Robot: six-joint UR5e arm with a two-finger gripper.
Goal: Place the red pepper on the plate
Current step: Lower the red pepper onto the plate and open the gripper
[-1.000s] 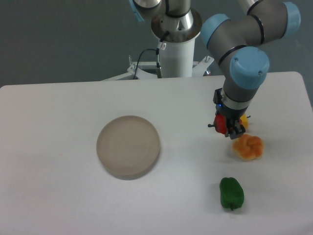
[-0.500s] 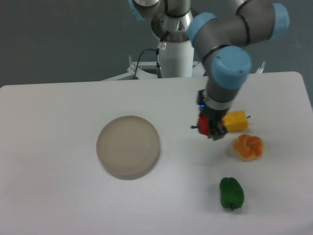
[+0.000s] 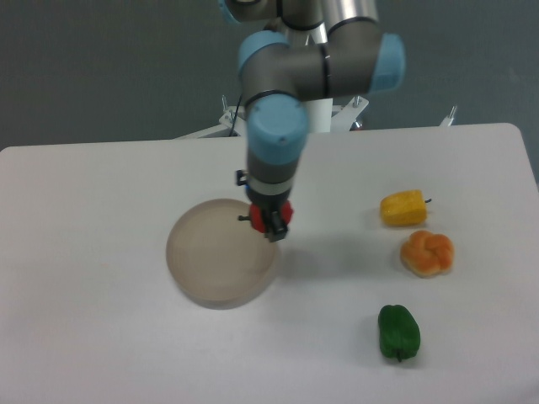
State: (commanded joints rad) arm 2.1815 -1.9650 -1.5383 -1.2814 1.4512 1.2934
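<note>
Red pepper (image 3: 279, 217) is riding in the hand (image 3: 271, 222), whose fingers are clamping it, and it is hanging over the right edge of the plate (image 3: 210, 252). A second ago the hand was gripping it far to the right, beside the yellow pepper (image 3: 402, 208) and orange pepper (image 3: 427, 253); now it is arriving at the goal. The carry looks nearly finished, with lowering and letting go remaining. The green pepper (image 3: 398, 332) is lying apart on the tabletop (image 3: 84, 337).
</note>
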